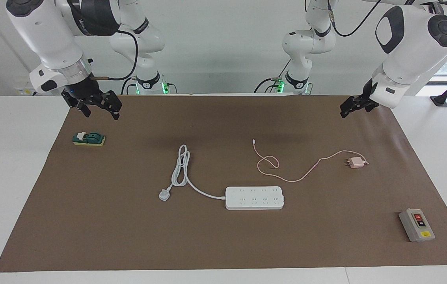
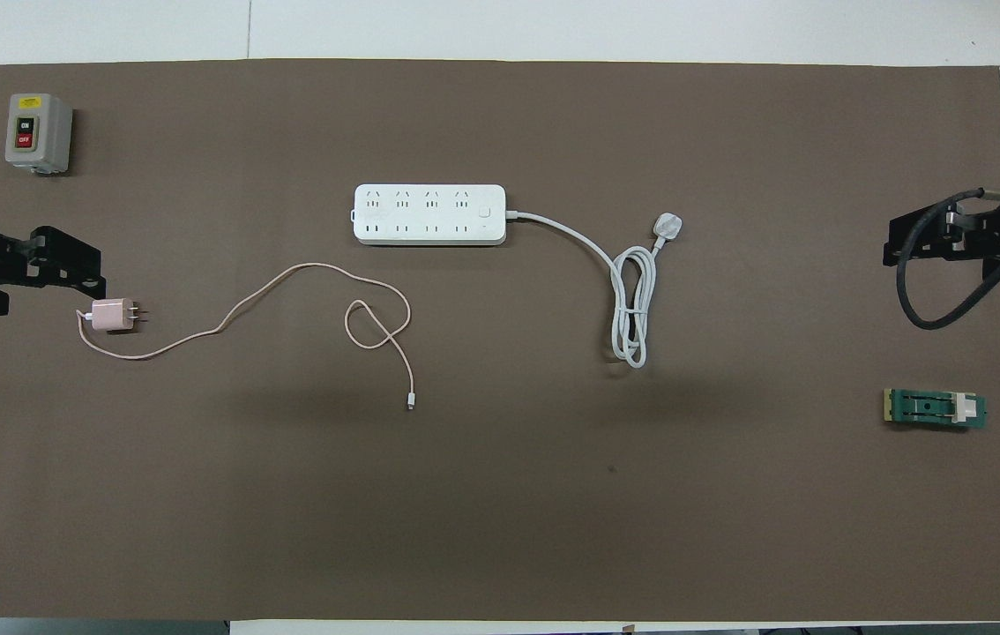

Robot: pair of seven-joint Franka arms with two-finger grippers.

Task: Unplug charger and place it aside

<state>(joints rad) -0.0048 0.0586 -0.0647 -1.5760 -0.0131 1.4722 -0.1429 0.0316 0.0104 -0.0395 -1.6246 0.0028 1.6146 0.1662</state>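
So the small pale-pink cube charger (image 1: 356, 162) with its two metal prongs is lying loose on the brown mat (image 1: 223, 244) that covers the white desk (image 1: 10, 177), toward the left arm's end. It's not plugged into anything, and it sits nearer to the robots than the long white multi-socket power strip (image 1: 254, 197) and well apart from it. Its thin pink cable (image 1: 286, 173) snakes off toward the middle of the mat, makes one loop and ends in a little connector tip, not touching the strip.

The left pincer (image 1: 352, 106) hangs in the air at the left arm's end of the mat, with nothing in it. Its fingers are spread wide. The right pincer (image 1: 98, 106) is up over the right arm's end of the mat, fingers (image 1: 115, 112) clearly parted, also holding nothing.

Other bits: the strip's thick white cord (image 1: 182, 167) runs toward the right arm's end, folds up in a long bundle and ends in a white three-pin plug (image 1: 164, 194) lying flat. There's a small green switch on a yellow base (image 1: 89, 139) close under the right pincer, and a grey box with red and black on/off buttons (image 1: 416, 225) at the left arm's end, farther from the robots than the charger.
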